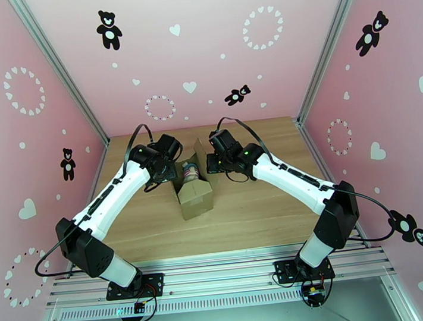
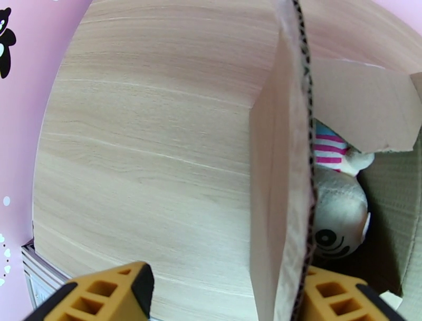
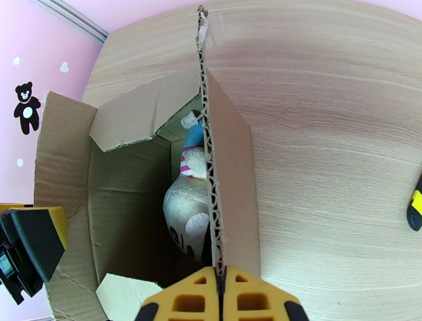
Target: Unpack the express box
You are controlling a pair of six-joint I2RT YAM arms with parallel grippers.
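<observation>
The box (image 1: 195,200) sat open in the middle of the table (image 1: 264,213), between the two arms. The right gripper (image 3: 220,277) was clamped on the right flap (image 3: 232,185). The flap's corrugated edge was pinched between the closed yellow fingers, and the flap stood upright. The left gripper (image 2: 224,288) had its jaws apart, straddling the left flap (image 2: 274,200). One finger (image 2: 100,295) hung outside over bare table, well off the cardboard. The other (image 2: 343,295) was on the inner side, just beside the flap's edge; whether it touched could not be told.

A pale toy (image 3: 184,211) in a striped shirt lay at the bottom of the box, close against the right wall. Two end flaps crowded the opening. One end flap (image 3: 137,119) leaned in over the cavity above the toy's shirt. The opposite one (image 3: 124,298) jutted in at the corner near the right gripper. From above, cardboard covered the near part of the opening, and the toy's stripes showed in the gap between the two grippers.

A knife (image 3: 415,208) lay on the table to the right of the box, well apart from it, with only its yellow-and-black end visible. Pink walls printed with bears and hearts closed in the table on three sides.
</observation>
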